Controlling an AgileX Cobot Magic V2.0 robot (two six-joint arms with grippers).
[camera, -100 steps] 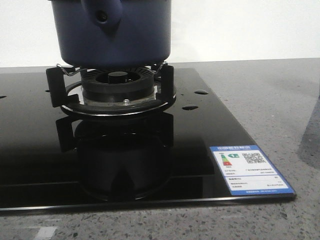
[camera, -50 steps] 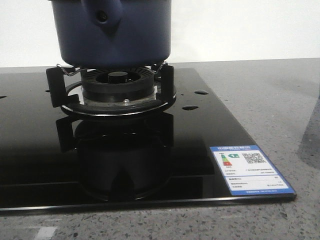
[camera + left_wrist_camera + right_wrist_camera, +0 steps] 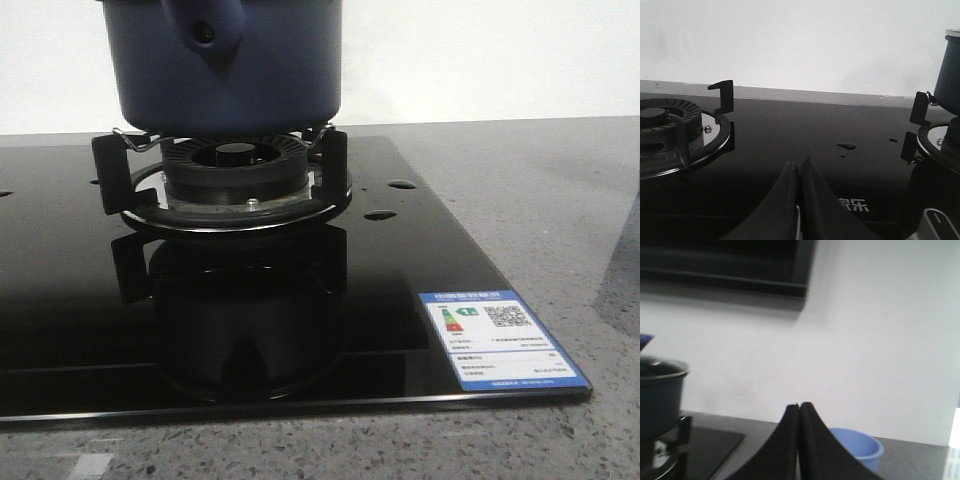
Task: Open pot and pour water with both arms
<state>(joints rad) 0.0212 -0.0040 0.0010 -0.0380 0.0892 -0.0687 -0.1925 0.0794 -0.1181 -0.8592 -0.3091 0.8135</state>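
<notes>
With the blue pot (image 3: 228, 62) sitting on the right burner (image 3: 236, 165) and a blue bowl (image 3: 856, 446) well off to its right, both the left gripper (image 3: 799, 172) and right gripper (image 3: 799, 412) are pinched closed and empty, so whether lid-lifting lies ahead cannot be judged.

Glossy black glass hob (image 3: 400, 300), speckled stone counter (image 3: 540, 190)

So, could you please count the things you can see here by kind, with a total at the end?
Pots: 1, dark blue pot on the burner
Burners: 2, that one and a bare burner
Bowls: 1, light blue bowl
Label stickers: 1, energy label on the cooktop
Grippers: 2, left gripper, right gripper
Total: 7
</notes>
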